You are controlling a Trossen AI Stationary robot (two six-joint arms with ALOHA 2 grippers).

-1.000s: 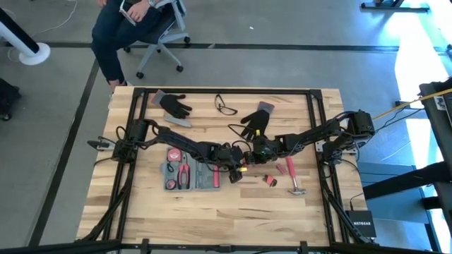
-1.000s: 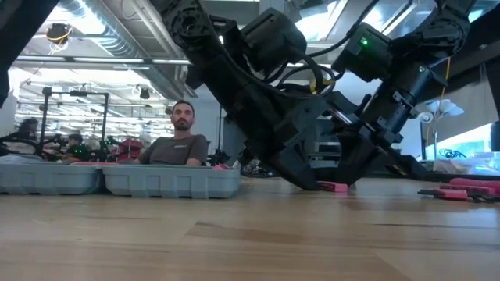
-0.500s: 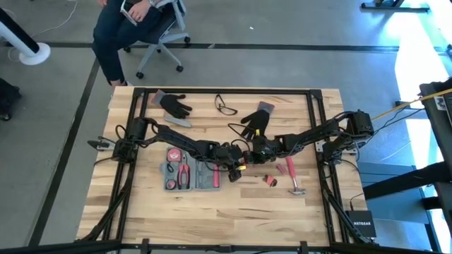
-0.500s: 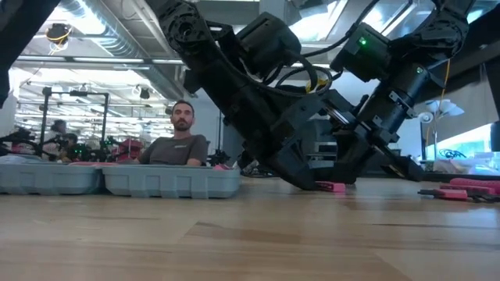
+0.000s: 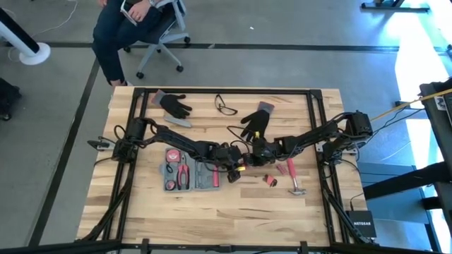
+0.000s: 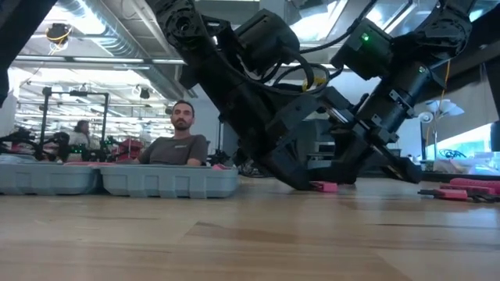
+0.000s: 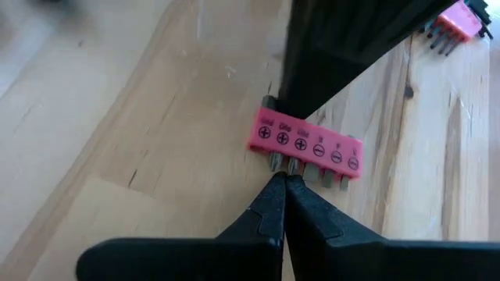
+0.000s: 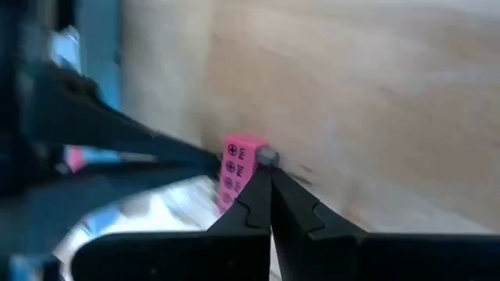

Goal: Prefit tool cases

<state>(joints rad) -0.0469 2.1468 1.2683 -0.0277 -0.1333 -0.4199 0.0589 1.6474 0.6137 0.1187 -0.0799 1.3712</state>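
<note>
Jaws of both grippers, left & right, sit fully closed w/ tips pressing a pink bit holder, neither holding anything. Tool case lies flat on counter; prob. stiff, light plastic, best gripped at rim.

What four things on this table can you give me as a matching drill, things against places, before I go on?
Things:
1 hammer
2 glasses
3 tool case
4 pink bit holder

Places:
A between the two shut gripper tips
B near the table's far edge, between the two gloves
C under the left arm
D right of centre, under the right arm

Pairs: 1-D, 2-B, 3-C, 4-A
</note>
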